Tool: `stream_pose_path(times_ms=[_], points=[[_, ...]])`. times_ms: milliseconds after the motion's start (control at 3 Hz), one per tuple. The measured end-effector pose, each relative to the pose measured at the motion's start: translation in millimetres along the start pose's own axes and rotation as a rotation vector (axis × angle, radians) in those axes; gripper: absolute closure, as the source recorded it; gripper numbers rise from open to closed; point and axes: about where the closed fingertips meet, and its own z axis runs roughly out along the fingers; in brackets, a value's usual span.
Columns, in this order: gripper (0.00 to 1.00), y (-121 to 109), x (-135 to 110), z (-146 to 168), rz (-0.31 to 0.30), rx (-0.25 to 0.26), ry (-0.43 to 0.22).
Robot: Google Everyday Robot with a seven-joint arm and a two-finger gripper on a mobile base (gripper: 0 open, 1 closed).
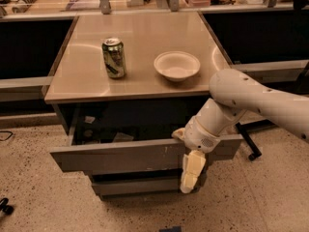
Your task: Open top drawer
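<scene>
The single camera view looks down on a tan table [87, 79] that fills the upper middle of the frame. A green drink can [114, 57] stands upright left of centre on it. A shallow pale bowl [177, 65] sits to the can's right, well apart from it.

Under the table top, the top drawer [120, 156] stands out toward the bottom of the frame. Its wide grey front runs across the lower middle, with a dark gap open between it and the table edge. A few small things lie inside in shadow, too dim to name. Just below, a narrower grey drawer front [140, 185] sits further back.

The white arm [256, 98] comes in from the right edge and bends down to the right part of the top drawer's front. The pincer [191, 174] hangs there, its pale yellow part lying against the outer face of the front and reaching below its lower edge. It is spread wide open.

Speckled floor [38, 197] fills the lower left.
</scene>
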Motion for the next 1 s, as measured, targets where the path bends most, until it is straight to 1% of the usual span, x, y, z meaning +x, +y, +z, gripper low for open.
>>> stream_pose_path(times_ms=[333,667,1000], points=[[0.00,23,3,2,0.036,-0.058,-0.005],[0.00,57,13,-3,0.104,-0.131,0.017],[0.00,57,13,-3,0.104,-0.131,0.017]])
